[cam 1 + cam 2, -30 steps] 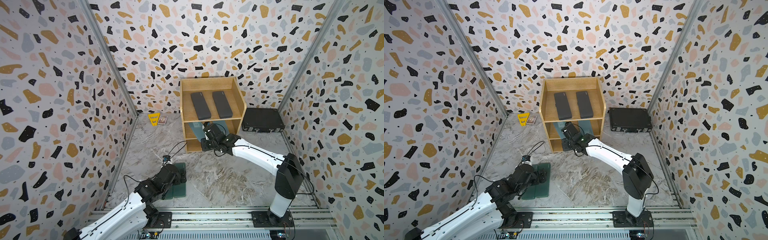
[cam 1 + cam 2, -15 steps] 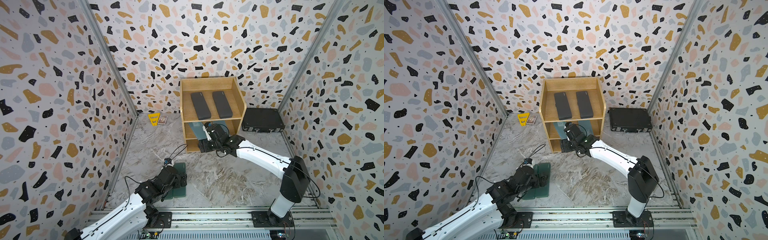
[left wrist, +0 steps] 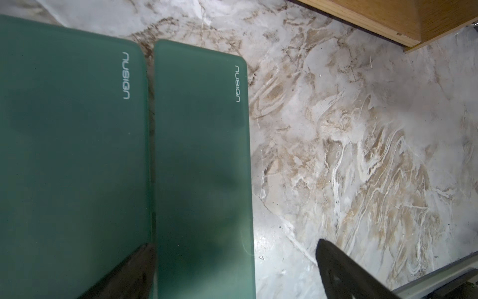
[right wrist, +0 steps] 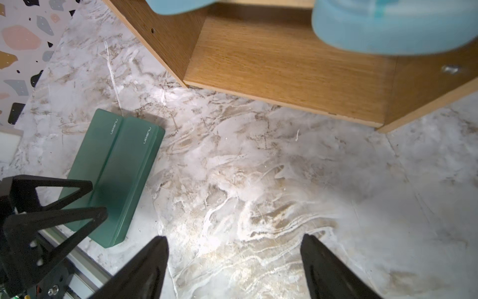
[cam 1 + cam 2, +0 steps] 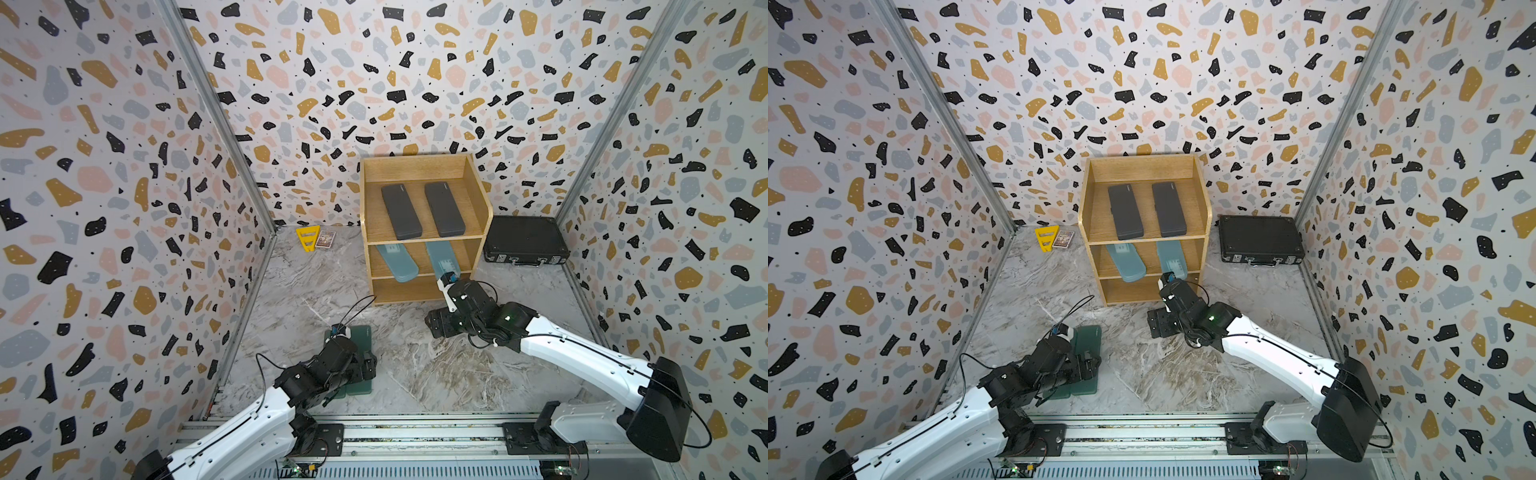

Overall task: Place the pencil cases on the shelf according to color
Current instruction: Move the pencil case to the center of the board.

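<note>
The wooden shelf (image 5: 415,168) (image 5: 1142,168) stands at the back. Two dark grey pencil cases (image 5: 401,212) (image 5: 444,210) lie on its top tier. Two light blue ones (image 5: 397,262) (image 5: 442,257) stick out of the middle tier. Two dark green cases (image 3: 72,155) (image 3: 204,155) lie side by side on the floor. My left gripper (image 3: 234,243) (image 5: 357,365) is open over them. One of its fingers is at the gap between them and the other is over bare floor. My right gripper (image 4: 234,236) (image 5: 440,324) is open and empty above the floor, in front of the bottom tier.
A large black briefcase (image 5: 525,241) lies to the right of the shelf. A yellow triangle (image 5: 308,237) and a small card box (image 5: 325,240) sit by the back wall on the left. Patterned walls close in three sides; a metal rail (image 5: 415,432) runs along the front.
My right gripper has opened, left the light blue case in the middle tier and drawn back from the shelf toward the floor. The left arm has barely moved.
</note>
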